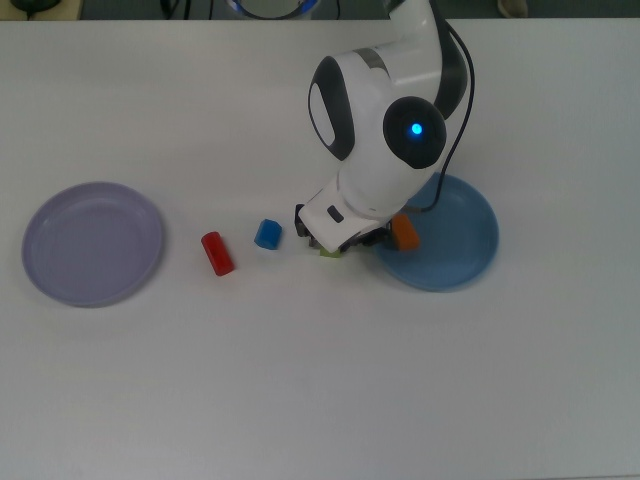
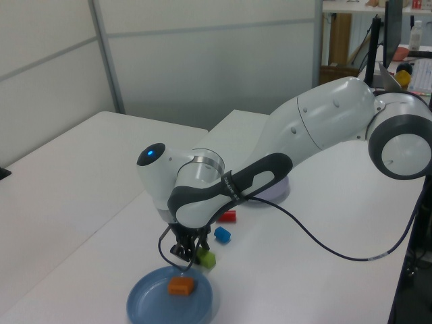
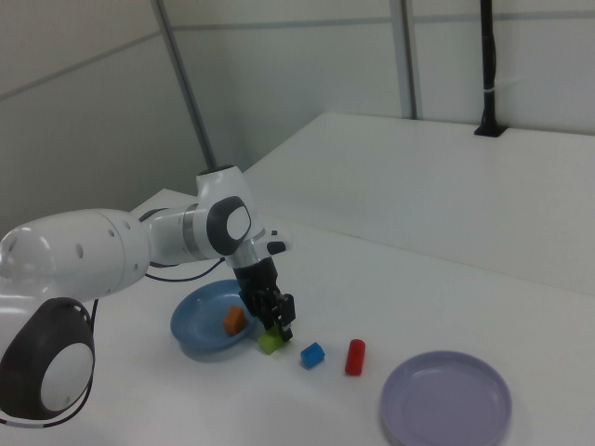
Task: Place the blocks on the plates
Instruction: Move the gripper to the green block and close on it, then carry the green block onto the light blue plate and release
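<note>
A white counter (image 1: 320, 380) carries 2 plates and 4 small blocks, told here from the right view's foreground backward. Nearest sits the pale purple plate (image 3: 445, 398), with nothing on it. A little farther back lie the red block (image 3: 354, 356) and the blue block (image 3: 312, 355), side by side and apart from each other. Just beyond them is the green block (image 3: 271, 342), beside the rim of the blue plate (image 3: 197, 332). The robot's hand (image 3: 277, 327) points down right over the green block, its dark fingers (image 2: 183, 252) at the block; whether they grip it cannot be told. The orange block (image 3: 234, 321) rests inside the blue plate. From the left foreground the white arm (image 3: 112, 246) bends across the counter, a blue light glowing on 1 joint (image 1: 416, 130), and a black cable (image 2: 324, 243) trails from it.
</note>
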### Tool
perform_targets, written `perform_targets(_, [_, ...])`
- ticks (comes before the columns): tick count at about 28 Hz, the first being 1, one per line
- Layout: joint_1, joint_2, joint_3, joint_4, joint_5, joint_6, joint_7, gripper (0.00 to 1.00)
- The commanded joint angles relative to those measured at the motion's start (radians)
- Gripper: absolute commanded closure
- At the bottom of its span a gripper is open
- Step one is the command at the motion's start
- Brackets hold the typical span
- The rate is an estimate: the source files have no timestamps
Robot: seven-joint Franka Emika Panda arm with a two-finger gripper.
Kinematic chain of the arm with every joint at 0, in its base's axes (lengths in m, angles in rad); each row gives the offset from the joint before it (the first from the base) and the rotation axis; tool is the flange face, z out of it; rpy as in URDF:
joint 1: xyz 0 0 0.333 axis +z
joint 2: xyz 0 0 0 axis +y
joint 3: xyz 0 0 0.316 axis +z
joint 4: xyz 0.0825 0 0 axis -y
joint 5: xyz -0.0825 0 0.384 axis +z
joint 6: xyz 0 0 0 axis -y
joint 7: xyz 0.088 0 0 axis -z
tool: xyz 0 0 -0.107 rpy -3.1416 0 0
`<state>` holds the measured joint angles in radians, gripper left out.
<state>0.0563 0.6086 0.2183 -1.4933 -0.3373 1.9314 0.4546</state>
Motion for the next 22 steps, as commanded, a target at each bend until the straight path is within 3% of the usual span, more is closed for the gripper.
perform_targets(1, [0.011, -0.012, -0.014, -0.013, -0.011, 0.006, 0.003, 1.00])
perform_targets(9, [-0.001, -0.021, -0.014, 0.016, -0.003, 0.006, -0.007, 1.00])
perform_targets(16, [0.003, -0.090, -0.004, 0.030, 0.009, 0.006, -0.030, 1.00])
perform_targets(22, [0.045, -0.092, 0.016, 0.051, 0.006, 0.006, -0.027, 1.00])
